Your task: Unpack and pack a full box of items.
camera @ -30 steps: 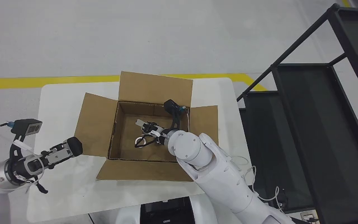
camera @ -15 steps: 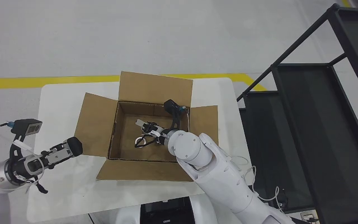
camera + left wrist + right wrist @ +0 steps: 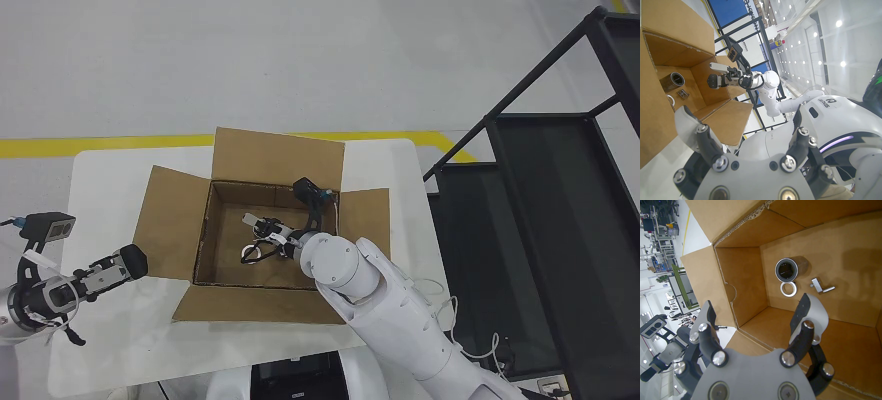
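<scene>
The cardboard box (image 3: pixel 180 215) stands with all four flaps folded outward on the white table (image 3: pixel 110 190). The right pincer (image 3: pixel 757 302) hangs over the box interior, its jaws spread wide and holding nothing. On the box floor, beyond this pincer's fingertips, lie three parts:

- a dark cylinder (image 3: pixel 791 268) standing on its end, with a metal-rimmed bore facing the pincer;
- a flat, bright metal ring (image 3: pixel 788 289) just beside the cylinder;
- a small angular metal bracket (image 3: pixel 820 287) near the ring and apart from it.

No part touches the pincer. The box walls are plain brown corrugated board.

The left pincer (image 3: pixel 741 113) is outside the box, over the table past the flap on its side, well apart from the contents. Its jaws are also wide and hold nothing.

A black metal shelf rack (image 3: pixel 560 200) stands beyond the table on the right arm's side.
</scene>
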